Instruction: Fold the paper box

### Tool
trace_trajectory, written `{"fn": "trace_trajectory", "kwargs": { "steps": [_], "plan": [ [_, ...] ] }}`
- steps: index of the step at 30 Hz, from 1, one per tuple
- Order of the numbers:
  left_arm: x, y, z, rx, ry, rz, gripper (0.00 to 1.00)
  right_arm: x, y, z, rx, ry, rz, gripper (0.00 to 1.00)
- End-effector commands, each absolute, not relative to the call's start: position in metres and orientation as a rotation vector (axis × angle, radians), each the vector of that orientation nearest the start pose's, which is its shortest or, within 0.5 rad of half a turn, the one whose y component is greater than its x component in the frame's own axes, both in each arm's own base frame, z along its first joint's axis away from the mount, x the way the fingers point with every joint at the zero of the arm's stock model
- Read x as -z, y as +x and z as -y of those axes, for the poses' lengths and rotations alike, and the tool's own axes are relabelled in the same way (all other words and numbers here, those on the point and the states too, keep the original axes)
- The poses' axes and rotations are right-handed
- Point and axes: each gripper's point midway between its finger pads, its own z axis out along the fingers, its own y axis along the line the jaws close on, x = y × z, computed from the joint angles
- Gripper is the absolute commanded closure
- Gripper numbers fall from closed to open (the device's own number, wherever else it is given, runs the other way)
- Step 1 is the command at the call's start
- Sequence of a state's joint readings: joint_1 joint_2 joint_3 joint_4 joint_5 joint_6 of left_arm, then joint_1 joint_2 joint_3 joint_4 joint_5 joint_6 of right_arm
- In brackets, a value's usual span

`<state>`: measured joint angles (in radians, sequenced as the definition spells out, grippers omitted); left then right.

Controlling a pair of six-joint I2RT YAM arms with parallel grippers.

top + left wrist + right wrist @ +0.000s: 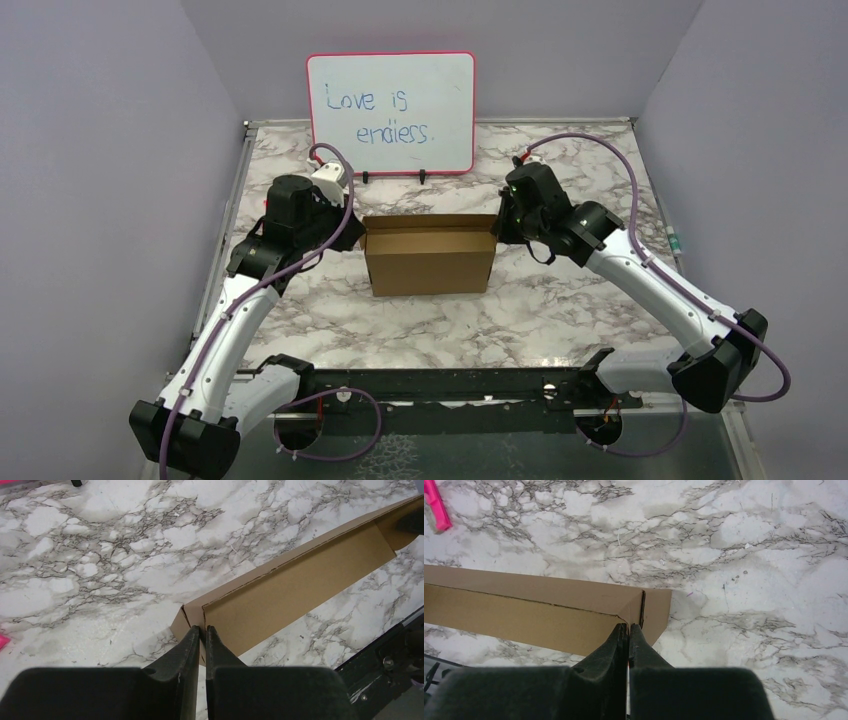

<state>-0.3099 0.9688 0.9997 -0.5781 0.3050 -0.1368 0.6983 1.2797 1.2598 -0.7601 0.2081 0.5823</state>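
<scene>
Marble tbl (560,310), cardboard box (430,265) ctr, lilac walls (90,150).

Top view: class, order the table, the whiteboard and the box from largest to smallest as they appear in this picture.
1. table: by far the largest.
2. whiteboard: clearly wider and taller than the box here.
3. box: smallest.
The whiteboard stands farther from the camera, so its real lead over the box may be greater.
</scene>
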Motion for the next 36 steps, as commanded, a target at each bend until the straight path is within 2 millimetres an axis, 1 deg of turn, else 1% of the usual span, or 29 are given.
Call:
{"fn": "trace_trajectory", "kwargs": {
  "steps": [1, 3, 8, 13, 22, 25, 27, 28, 34, 36],
  "plan": [
    [-0.258, 0.261, 0.160, 0.690, 0.316, -2.072, 0.92, -0.194, 0.252, -0.213, -0.405, -0.044, -2.479, 0.99],
    [-0.260, 0.260, 0.164, 0.704, 0.315, -2.067, 0.91, -0.194, 0.252, -0.214, -0.409, -0.041, -2.480, 0.99],
    [-0.256, 0.261, 0.168, 0.711, 0.297, -2.084, 0.92, -0.193, 0.252, -0.215, -0.421, -0.039, -2.480, 0.99],
    [-0.263, 0.259, 0.184, 0.769, 0.315, -2.069, 0.92, -0.187, 0.250, -0.218, -0.436, -0.038, -2.493, 0.99],
    [-0.264, 0.260, 0.197, 0.775, 0.303, -2.069, 0.92, -0.181, 0.248, -0.222, -0.439, -0.044, -2.503, 0.99],
    [-0.270, 0.262, 0.200, 0.777, 0.308, -2.051, 0.92, -0.179, 0.248, -0.222, -0.435, -0.050, -2.505, 0.99],
    [-0.270, 0.263, 0.198, 0.747, 0.324, -2.042, 0.92, -0.178, 0.247, -0.223, -0.431, -0.057, -2.508, 0.99],
    [-0.267, 0.264, 0.195, 0.722, 0.328, -2.047, 0.92, -0.177, 0.247, -0.223, -0.428, -0.060, -2.510, 0.99],
    [-0.249, 0.270, 0.171, 0.521, 0.371, -2.086, 0.92, -0.174, 0.245, -0.221, -0.419, -0.070, -2.506, 0.99],
    [-0.250, 0.270, 0.167, 0.500, 0.363, -2.093, 0.92, -0.173, 0.245, -0.220, -0.410, -0.069, -2.508, 0.99]
  ]
}}
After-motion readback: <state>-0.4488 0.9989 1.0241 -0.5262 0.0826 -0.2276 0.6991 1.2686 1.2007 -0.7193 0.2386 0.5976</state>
